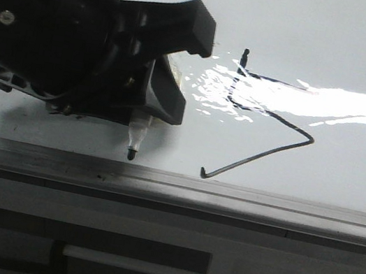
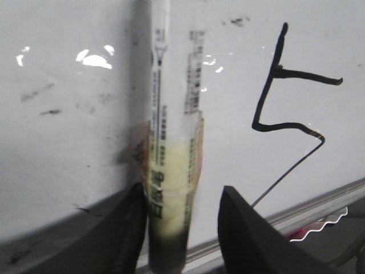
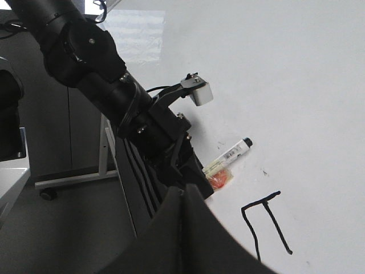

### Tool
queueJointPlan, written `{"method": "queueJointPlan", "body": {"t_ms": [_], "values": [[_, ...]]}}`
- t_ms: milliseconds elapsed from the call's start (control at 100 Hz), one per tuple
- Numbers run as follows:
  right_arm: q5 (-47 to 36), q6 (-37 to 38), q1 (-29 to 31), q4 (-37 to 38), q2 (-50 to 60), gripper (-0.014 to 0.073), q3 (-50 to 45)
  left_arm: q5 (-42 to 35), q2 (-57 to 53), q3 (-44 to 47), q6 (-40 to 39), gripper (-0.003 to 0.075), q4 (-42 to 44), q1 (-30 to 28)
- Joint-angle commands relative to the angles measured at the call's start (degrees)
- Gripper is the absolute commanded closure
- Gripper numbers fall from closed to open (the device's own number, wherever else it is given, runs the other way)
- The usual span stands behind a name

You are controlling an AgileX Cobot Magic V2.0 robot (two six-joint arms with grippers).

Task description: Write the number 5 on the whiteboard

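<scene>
The whiteboard [image 1: 328,35] is glossy white with glare and a grey edge strip [image 1: 230,191]. The number 5 [image 1: 310,139] is drawn on it in thin black line; it also shows in the left wrist view [image 2: 259,108] and partly in the right wrist view [image 3: 243,206]. My left gripper [image 1: 185,66] is low over the board near its edge, left of the 5. Its jaws [image 2: 182,188] stand apart around a white marker [image 2: 171,114]. The marker touches one finger, with a gap to the other. The marker tip [image 1: 132,153] is at the board. My right gripper [image 3: 183,191] is shut and empty, off the board.
Faint dark smudges [image 2: 51,111] mark the board. An orange label [image 3: 219,180] sits at the marker's middle. A grey frame [image 1: 146,265] runs below the board's edge. A wheeled stand [image 3: 68,180] is on the floor beside the table.
</scene>
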State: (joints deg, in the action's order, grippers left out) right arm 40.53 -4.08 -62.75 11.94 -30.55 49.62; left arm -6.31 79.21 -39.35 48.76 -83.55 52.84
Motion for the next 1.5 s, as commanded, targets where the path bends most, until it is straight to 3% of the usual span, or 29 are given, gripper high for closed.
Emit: {"method": "queueJointPlan", "body": {"t_ms": [0,130,430,720,820,1020,1110,1331,1491], "values": [[-3.9,0.5,0.4,1.1,-0.2,0.0652,1.8,-8.5,0.3,-0.5,-0.3,0.0293,-1.2,-1.0],[-4.1,0.5,0.4,1.1,-0.2,0.0652,1.8,-8.9,0.3,-0.5,-0.3,0.0233,-1.2,-1.0],[-4.3,0.5,0.4,3.7,-0.2,0.0652,1.8,-7.7,-5.4,-1.0,0.0,0.0233,-0.2,-0.9],[-3.9,1.6,0.4,6.9,1.0,0.0652,1.8,-6.1,-19.4,-1.0,0.2,0.0255,11.6,-0.9],[-2.1,5.7,0.4,12.3,2.6,0.0652,1.7,-6.1,-24.2,-0.7,0.2,0.0330,15.6,-0.9],[2.5,12.5,0.4,25.0,9.9,0.0652,-0.7,-7.1,-34.9,4.6,2.9,0.0643,19.3,-0.9],[4.0,15.0,0.4,28.2,14.3,0.0652,-3.6,-9.1,-39.7,9.4,5.0,0.0740,19.3,-0.9],[9.7,16.0,0.4,27.5,26.7,0.0652,-10.5,-15.2,-49.0,20.3,6.5,0.0741,19.4,-0.9],[13.4,16.0,0.4,27.1,31.8,0.0658,-11.6,-15.4,-51.2,23.0,6.5,0.0741,19.4,-0.9]]}}
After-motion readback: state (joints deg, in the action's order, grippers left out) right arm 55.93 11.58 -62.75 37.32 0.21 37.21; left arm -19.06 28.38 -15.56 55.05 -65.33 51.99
